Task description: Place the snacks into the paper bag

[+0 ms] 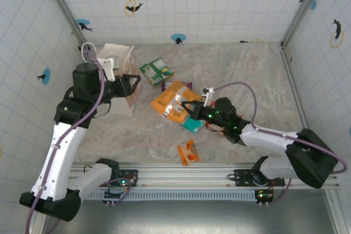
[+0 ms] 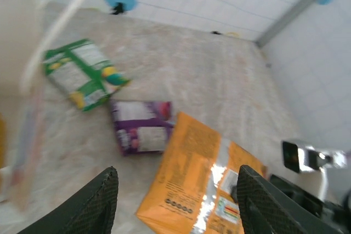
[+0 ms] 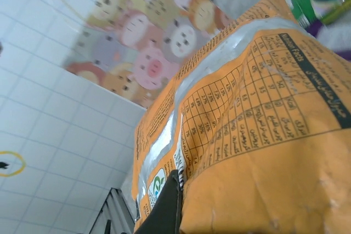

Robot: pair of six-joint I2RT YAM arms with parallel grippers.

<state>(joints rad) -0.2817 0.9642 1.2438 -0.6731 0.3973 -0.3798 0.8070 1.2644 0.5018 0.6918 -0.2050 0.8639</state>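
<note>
The right gripper (image 1: 190,108) was closed on the near edge of the orange packet (image 1: 171,101), the largest of the snacks, in the middle of the table (image 1: 252,80). In the right wrist view one dark finger (image 3: 164,212) pressed against the crinkled back of this packet, below its printed nutrition table. Just beside this gripper, on the near side, lay a teal packet (image 1: 192,125), partly covered by the arm. A small orange-red packet (image 1: 188,153) lay apart, close to the near edge of the table.

The left gripper (image 1: 131,83) was open, with nothing between its fingers. It hovered just beside the paper bag (image 1: 118,58), at the far left of the table; if it touched the bag, I could not tell. Between the two grippers lay a green-white packet (image 1: 156,70) and a purple packet (image 1: 171,85), the purple one just beside the far edge of the orange packet.
</note>
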